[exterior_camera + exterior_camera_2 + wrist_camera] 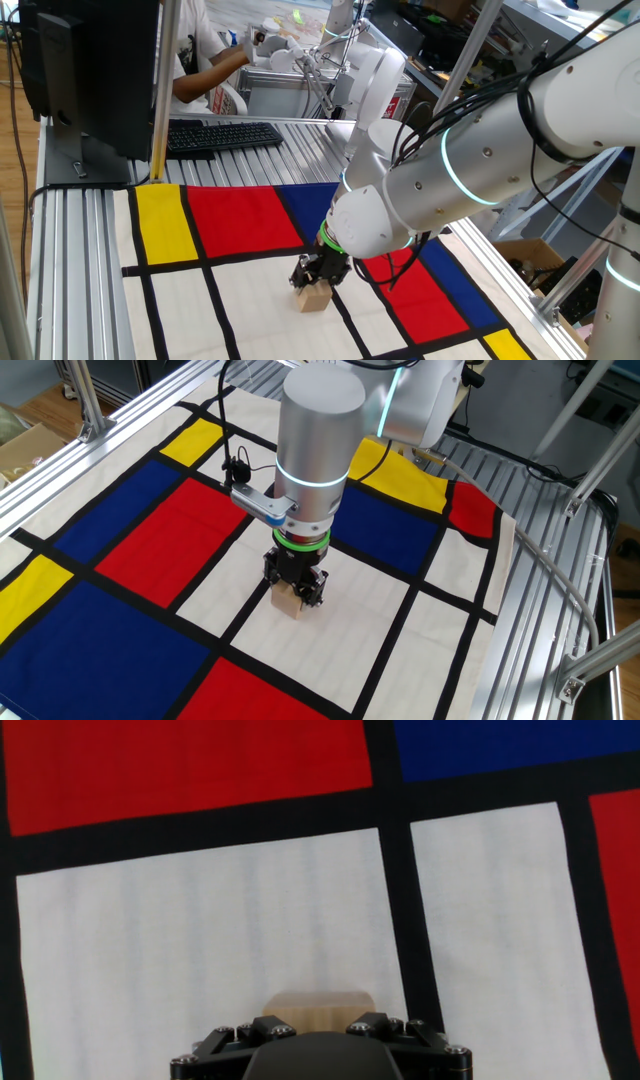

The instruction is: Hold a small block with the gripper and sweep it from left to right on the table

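The small block [313, 296] is a light-tan wooden cube resting on a white rectangle of the table's cloth [240, 310]. My gripper [318, 272], black with a green ring above it, is shut on the small block from above. In the other fixed view the small block [289, 600] sits under the gripper [296, 584] on a white rectangle [370, 610]. In the hand view the small block [318, 1004] shows between the two black fingers [243, 1031] at the bottom edge, over a white rectangle [200, 940].
A black keyboard [222, 135] and a monitor [95, 70] stand at the back of the table beyond the cloth. A person [205, 50] sits behind them. Aluminium rails [560, 600] border the cloth. The big white arm [470, 150] reaches in from the right.
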`<state>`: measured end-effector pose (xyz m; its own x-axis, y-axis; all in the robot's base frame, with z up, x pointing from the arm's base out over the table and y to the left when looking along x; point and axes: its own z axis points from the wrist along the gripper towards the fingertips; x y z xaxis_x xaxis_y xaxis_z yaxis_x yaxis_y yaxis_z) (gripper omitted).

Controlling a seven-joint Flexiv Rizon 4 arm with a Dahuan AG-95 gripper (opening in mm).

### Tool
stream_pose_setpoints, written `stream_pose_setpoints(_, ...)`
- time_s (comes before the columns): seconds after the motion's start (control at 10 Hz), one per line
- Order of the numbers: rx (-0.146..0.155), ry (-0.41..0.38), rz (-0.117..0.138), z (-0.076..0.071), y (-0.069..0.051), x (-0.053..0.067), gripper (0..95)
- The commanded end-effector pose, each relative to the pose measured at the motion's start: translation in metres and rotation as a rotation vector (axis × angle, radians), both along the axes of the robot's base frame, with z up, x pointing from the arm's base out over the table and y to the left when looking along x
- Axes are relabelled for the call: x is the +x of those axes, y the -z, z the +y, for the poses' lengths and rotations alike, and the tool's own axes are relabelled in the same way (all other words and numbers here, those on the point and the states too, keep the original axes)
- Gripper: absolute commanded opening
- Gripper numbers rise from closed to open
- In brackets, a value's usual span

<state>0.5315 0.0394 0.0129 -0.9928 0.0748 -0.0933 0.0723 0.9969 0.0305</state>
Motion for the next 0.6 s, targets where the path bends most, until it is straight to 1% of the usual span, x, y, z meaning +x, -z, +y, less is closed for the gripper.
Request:
stream_pose_setpoints(0.1,0.007,0.000,-0.001,0.0010,0.0005,-0.0005,0.0)
stream_pose_setpoints(0.2,0.004,0.002,-0.003,0.0021,-0.0003,-0.0011,0.0)
stream_pose_setpoints(0.6,0.008,0.007,-0.003,0.0067,0.0002,-0.0026,0.0)
